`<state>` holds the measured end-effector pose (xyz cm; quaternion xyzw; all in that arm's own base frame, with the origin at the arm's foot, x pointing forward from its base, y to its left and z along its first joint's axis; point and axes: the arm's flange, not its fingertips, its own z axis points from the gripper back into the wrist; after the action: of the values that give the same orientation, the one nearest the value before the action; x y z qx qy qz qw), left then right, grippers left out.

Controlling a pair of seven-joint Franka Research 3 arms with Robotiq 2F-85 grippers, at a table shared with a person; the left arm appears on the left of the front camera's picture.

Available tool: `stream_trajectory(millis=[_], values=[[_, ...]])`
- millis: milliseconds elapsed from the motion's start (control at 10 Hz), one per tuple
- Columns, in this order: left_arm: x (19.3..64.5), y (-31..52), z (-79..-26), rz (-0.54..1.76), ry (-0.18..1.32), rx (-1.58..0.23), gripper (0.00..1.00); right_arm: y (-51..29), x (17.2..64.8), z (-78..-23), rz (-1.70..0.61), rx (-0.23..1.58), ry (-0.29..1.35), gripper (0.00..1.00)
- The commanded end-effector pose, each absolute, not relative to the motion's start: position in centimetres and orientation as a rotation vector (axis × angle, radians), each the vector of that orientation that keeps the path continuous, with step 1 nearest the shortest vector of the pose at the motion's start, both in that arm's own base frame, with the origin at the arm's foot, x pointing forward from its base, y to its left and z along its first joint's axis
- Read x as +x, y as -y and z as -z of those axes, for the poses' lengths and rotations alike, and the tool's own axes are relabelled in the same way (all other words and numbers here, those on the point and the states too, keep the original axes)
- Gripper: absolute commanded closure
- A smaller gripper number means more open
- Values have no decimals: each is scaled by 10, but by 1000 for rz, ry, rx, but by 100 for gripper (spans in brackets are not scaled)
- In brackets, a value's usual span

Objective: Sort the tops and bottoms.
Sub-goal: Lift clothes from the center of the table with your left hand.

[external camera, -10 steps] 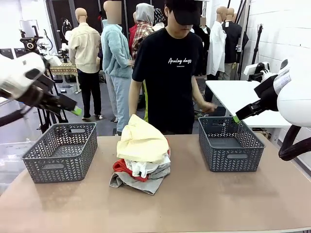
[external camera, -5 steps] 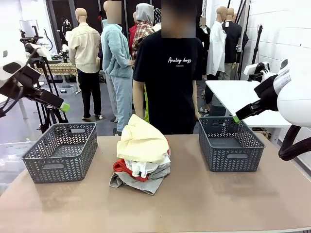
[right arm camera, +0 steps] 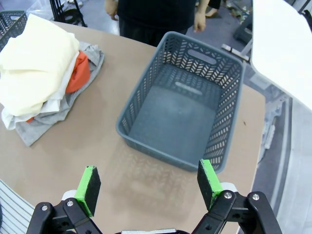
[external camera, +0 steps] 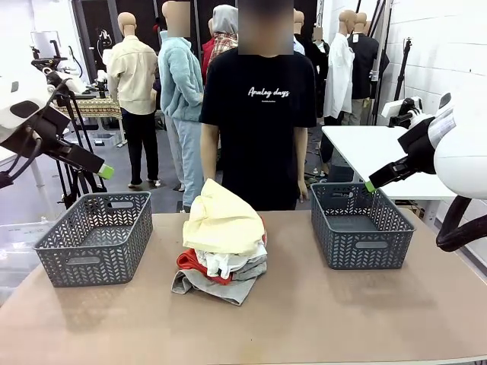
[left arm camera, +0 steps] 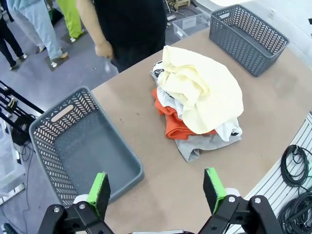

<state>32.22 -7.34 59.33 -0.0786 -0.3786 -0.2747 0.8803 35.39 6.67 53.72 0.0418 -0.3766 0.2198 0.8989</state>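
Nearest, the left end effector (left arm camera: 157, 190) and right end effector (right arm camera: 148, 187) hang wide open and empty, likely poised to sort, while the tops (external camera: 223, 239) lie heaped mid-way along the tabletop (external camera: 319, 319) between two grey baskets (external camera: 95, 262), the wrist views baring orange-red cloth (left arm camera: 173, 124) under the cream top (left arm camera: 204, 87) that the front view largely hides.

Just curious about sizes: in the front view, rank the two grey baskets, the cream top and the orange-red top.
1. Left grey basket and right grey basket: alike, not ranked.
2. Cream top.
3. Orange-red top, mostly buried.
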Motion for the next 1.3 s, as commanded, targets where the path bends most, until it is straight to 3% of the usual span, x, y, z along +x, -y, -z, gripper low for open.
stream_trajectory(millis=[0,1000,1200], values=[[323,71,-594,564,796,-166,0,-66,355,-536,-458,85,781,0],[322,73,-593,572,790,-164,0,-66,355,-536,-458,85,781,0],[368,144,-583,604,739,-148,0,-66,355,-536,-458,85,781,0]])
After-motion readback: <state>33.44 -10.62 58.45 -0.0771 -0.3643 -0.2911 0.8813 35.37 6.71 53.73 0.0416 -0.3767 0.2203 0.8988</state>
